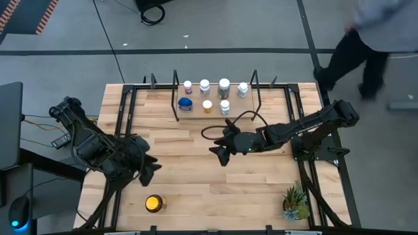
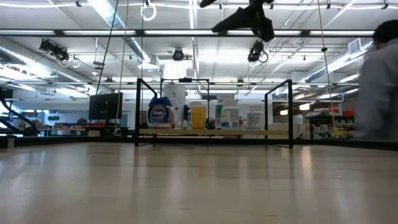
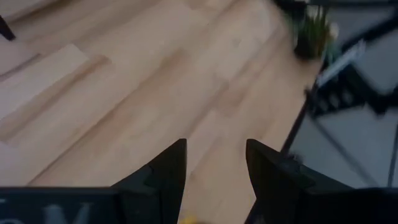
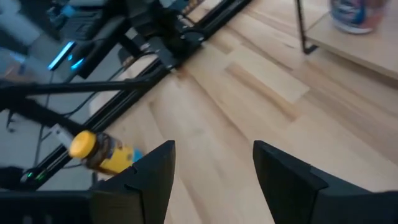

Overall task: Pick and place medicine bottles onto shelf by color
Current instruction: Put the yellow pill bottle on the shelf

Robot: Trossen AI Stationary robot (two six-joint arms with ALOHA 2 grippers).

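The shelf [image 1: 215, 109], a light-wood board between black uprights, stands at the table's far middle. It holds several white-capped bottles [image 1: 224, 85], a blue-lidded one [image 1: 186, 104] and a small orange one [image 1: 207, 105]. They also show in the low view [image 2: 205, 116]. The amber-yellow bottle [image 1: 154, 203] sits on the table near the front left, and it shows in the right wrist view [image 4: 102, 152]. My left gripper [image 1: 150, 167] is open and empty above the table, just beyond that bottle. My right gripper [image 1: 221, 155] is open and empty above the table's middle, in front of the shelf.
A small green potted plant [image 1: 295, 201] stands at the front right corner. Black frame rails [image 1: 124, 111] run along the table's sides. A black cable [image 1: 215, 130] loops from the right arm. A person [image 1: 366, 39] walks beyond the far right corner. Bare wood lies between the grippers.
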